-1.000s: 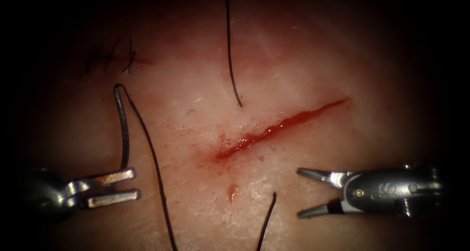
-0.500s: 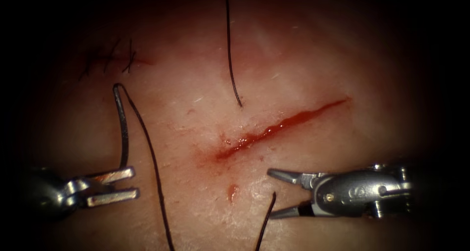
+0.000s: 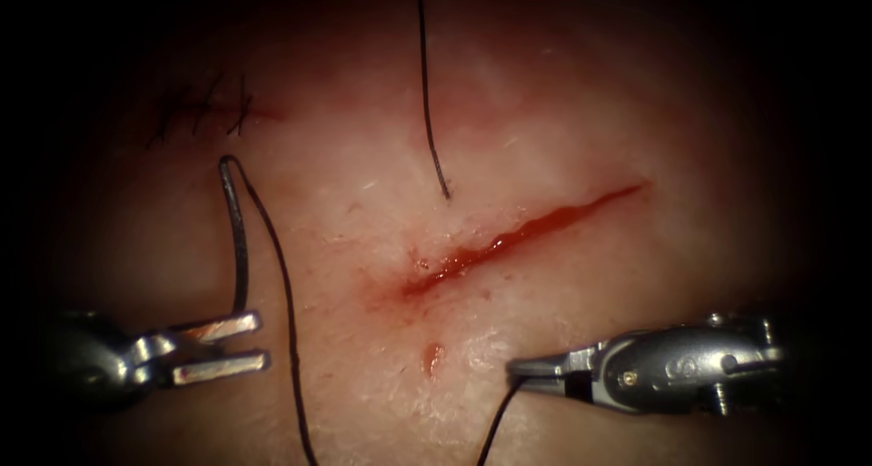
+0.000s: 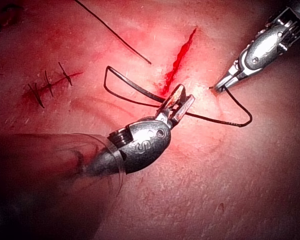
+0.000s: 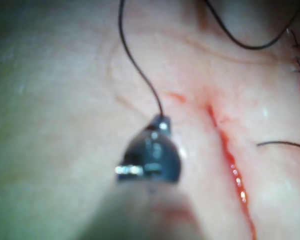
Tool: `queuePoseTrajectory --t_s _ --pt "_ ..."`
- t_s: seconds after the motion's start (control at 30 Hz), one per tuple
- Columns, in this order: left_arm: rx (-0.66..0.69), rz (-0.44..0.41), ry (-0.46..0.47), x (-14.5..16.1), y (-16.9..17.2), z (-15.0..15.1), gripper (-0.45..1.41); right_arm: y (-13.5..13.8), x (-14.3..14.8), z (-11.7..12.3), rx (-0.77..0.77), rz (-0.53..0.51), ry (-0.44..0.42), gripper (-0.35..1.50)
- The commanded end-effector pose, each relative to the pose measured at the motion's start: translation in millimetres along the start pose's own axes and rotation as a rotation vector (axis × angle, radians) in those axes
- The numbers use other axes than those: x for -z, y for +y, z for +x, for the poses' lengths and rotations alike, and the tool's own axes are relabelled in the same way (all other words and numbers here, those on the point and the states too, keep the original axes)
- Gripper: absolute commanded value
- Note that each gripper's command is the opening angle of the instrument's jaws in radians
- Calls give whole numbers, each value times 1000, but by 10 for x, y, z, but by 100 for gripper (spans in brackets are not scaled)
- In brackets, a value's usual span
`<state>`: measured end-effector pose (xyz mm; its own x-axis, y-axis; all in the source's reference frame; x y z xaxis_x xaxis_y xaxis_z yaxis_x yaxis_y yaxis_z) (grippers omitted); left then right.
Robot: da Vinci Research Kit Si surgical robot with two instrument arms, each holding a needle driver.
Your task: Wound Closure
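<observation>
Lower left of the endoscope frame: small steel left pincer, spread, with a clear gap between its two blades and the curved needle held there. Just above it stands the dark curved steel needle, wholly out of the pale pink pork tissue and left of the cut, one end touching the upper blade.

From the needle's top end, thin black thread drops toward the bottom edge, passing just beside the left blade tips. Lower right: steel right pincer, pressed together and pinching the thread where it comes out of the tissue, below the narrow slanted cut, which lies mid-frame, still open and glistening with red fluid. Same pinch seen from the left wrist, the thread curving from it back behind the left pincer.

Upper centre: the tail of the black thread, going into the tissue above the cut, apart from both tools. Upper left: an older row of dark stitches.

Judged as mid-stitch, after a bite: thread gripped where it comes out, needle already in the left pincer. Calls next for the right pincer to draw the thread on through the tissue, with the slack thread kept away from the blades.
</observation>
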<state>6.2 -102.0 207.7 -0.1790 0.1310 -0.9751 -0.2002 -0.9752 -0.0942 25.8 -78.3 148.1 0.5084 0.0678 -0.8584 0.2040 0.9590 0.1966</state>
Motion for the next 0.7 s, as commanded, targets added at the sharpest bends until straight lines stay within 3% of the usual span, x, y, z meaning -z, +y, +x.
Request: queuePoseTrajectory --t_s 0.03,0.3,0.43,0.6,0.7 --pt "3 -2 3 -9 12 -5 -45 -17 0 -3 -16 16 -8 -35" --pt "-5 -10 18 -48 26 -5 -45 -62 57 -20 -44 54 -46 -35" --pt "-20 -19 30 -72 39 -5 -45 -99 108 -37 -69 53 -66 -35" --pt "-17 -24 35 -77 40 -8 -45 -137 172 -62 -93 55 -91 -35" --pt "-14 -22 34 -79 43 -10 -45 -153 197 -72 -109 68 -109 -35"
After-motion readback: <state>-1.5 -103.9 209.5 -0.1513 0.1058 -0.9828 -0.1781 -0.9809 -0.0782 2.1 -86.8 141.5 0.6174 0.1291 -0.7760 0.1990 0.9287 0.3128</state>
